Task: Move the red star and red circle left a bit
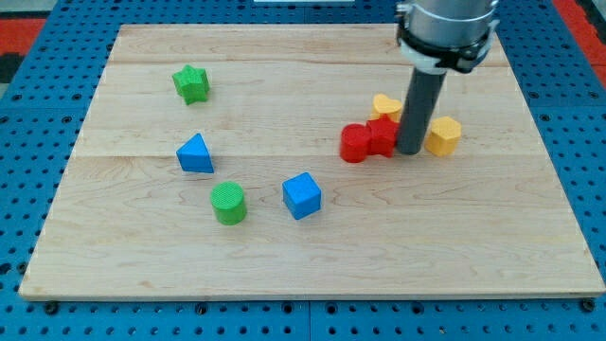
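My tip (410, 152) holds nothing, touching the red star's (383, 134) right side; red circle (355, 144) touches the star's left; yellow blocks (442, 135) flank the rod on the worktop (284, 265).

The tip (410, 151) is set down right of the board's centre, touching the right side of the red star (383, 134). The red circle (355, 144) is pressed against the star's left. A yellow block (384, 103) is seen just behind, and another yellow block (443, 135) just right of the tip.
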`<state>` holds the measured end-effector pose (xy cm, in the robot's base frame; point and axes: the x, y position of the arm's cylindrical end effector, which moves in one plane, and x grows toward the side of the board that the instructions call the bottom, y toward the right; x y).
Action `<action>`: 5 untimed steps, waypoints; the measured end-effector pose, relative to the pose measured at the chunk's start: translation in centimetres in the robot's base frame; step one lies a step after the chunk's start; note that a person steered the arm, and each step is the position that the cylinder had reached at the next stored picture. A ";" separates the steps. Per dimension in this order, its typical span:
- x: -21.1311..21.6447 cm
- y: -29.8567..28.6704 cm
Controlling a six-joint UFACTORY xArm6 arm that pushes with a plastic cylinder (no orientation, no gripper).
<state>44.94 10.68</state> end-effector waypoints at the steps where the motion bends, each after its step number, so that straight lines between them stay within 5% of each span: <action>1: 2.1 -3.7; 2: 2.8 -1.4; 3: 3.5 9.7; 5: -0.6 -4.0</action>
<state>44.30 6.72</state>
